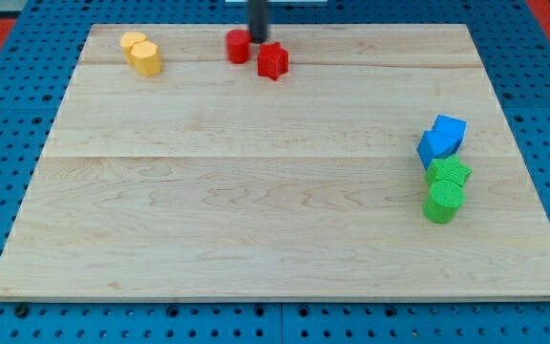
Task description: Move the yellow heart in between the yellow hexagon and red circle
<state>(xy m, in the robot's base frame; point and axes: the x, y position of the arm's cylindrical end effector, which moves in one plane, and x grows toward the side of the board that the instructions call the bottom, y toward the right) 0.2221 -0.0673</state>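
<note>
No fingers fitted, hence nothing apart or clamped; my tip (pixel 257 40) just beside red circle (pixel 238 46), well apart from touching yellow pair (pixel 141 52) on counter (pixel 256 191); heart seemingly unplaced, task outstanding.

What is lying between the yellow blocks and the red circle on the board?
Nothing: the camera view shows bare wood between the yellow blocks and the red circle.

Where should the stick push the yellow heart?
Probably its lower-left side, pushing toward the view's right. The yellow heart, seemingly the upper yellow block, touches the yellow hexagon below it, and the red circle lies rightward. My tip is beside that circle.
</note>
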